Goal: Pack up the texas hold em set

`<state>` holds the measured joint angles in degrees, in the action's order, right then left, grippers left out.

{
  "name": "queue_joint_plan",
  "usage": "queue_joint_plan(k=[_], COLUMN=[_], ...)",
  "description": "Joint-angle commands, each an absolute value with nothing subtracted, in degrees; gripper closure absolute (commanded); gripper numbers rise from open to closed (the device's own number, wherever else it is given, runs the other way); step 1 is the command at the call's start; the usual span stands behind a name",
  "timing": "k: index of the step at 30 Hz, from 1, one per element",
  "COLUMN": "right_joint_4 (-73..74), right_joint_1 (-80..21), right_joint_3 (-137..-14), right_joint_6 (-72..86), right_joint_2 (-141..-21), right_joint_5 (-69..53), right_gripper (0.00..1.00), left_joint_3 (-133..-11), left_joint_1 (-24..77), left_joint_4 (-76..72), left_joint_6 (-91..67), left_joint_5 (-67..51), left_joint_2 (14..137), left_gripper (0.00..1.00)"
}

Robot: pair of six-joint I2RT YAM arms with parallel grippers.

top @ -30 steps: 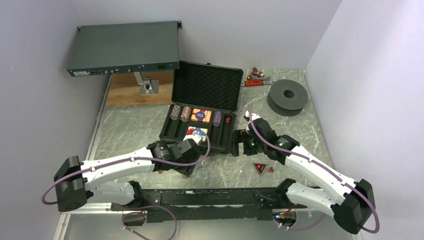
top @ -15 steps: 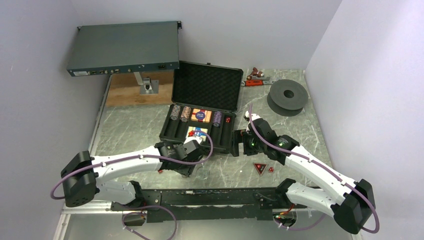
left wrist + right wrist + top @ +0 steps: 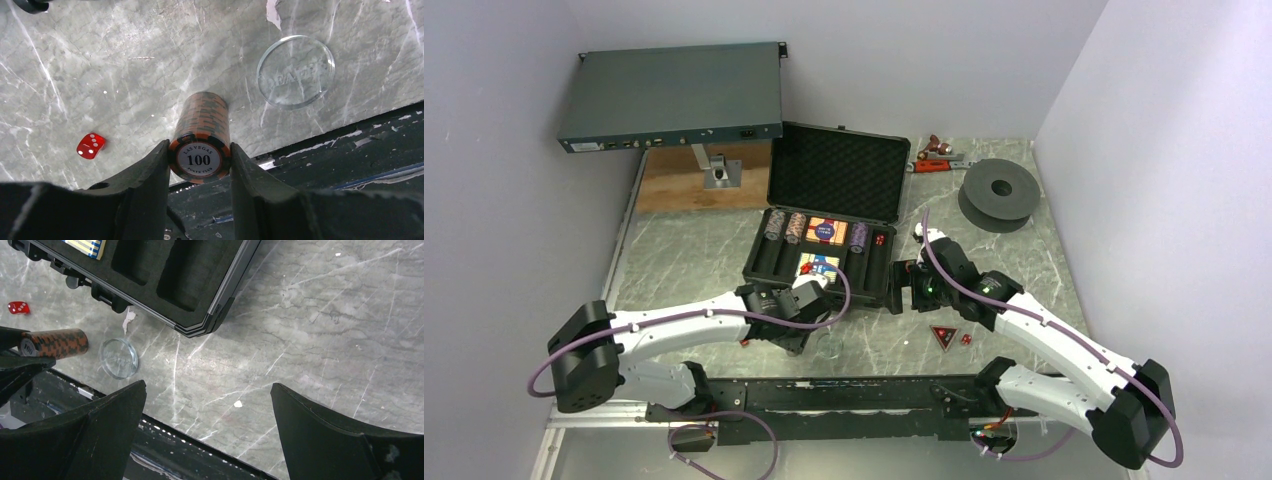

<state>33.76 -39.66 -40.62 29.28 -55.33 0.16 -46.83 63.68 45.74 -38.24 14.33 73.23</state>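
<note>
Two left jaws pinch chip stack [image 3: 201,137]; right jaws wide.

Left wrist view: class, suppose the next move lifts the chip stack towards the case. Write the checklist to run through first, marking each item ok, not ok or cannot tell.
1. Chip stack stands on end between the fingers of the left end effector, both fingers touching it: ok.
2. Grip firm enough to lift the whole stack: cannot tell.
3. Clear disc and red die lie apart from the stack: ok.
4. Case open, with an empty foam slot: ok.
5. Right end effector open and holding nothing: ok.
</note>
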Motion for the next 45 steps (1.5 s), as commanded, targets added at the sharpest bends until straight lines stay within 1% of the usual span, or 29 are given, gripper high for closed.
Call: queue_joint_plan(k=[1, 6, 13, 16, 19, 23, 27, 31, 34, 40, 45], right_joint_4=[32.1, 31.1, 27.6, 21.6, 17.3, 14.5, 9.3, 2.5, 0.4, -1.5, -7.5], right_joint_1=[-40.0, -40.0, -40.4, -42.3, -45.7, -50.6, -55.7, -57.1, -57.8, -58.8, -59.3], right_joint_3=[-40.8, -41.9, -43.9, -42.2, -41.2, -42.0, -39.9, -35.1, -33.3, -34.1, -31.5], right_joint_6=[28.7, 28.0, 26.0, 25.4, 24.1, 20.3, 14.3, 11.3, 8.9, 5.8, 3.0], right_joint_2=[-54.0, -54.7, -56.9, -54.9, -53.2, -52.0, -47.5, -41.4, -39.0, -40.6, -40.5], right_joint_5=[1.4, 0.3, -9.4, -14.2, -14.5, -14.1, -13.8, -18.4, -22.6, -26.8, -24.8], right_gripper=[0.00, 0.00, 0.01, 0.00, 0.00, 0.00, 0.00, 0.00, 0.01, 0.04, 0.06], left_joint_3=[-48.6, -52.3, -53.2, -53.6, -55.3, -60.8, -64.5, -67.7, -69.4, -75.1, -77.2], left_joint_1=[63.9, 63.9, 63.9, 63.9, 63.8, 63.5, 63.1, 62.8, 62.7, 62.7, 62.7], left_joint_4=[47.1, 50.2, 48.1, 47.7, 47.8, 52.3, 55.2, 56.8, 56.4, 57.8, 55.9], left_joint_6=[-37.7, -35.7, -35.1, -36.2, -37.7, -39.5, -40.7, -42.4, -42.8, -41.4, -41.9], left_joint_5=[14.4, 14.4, 10.6, 8.7, 7.0, 5.4, 5.1, 3.2, 0.8, -1.3, -4.2], left_joint_2=[70.0, 69.8, 65.1, 63.0, 61.6, 62.1, 62.6, 62.1, 60.8, 61.8, 62.8], left_gripper=[1.00, 1.00, 1.00, 1.00, 1.00, 1.00, 1.00, 1.00, 1.00, 1.00, 1.00])
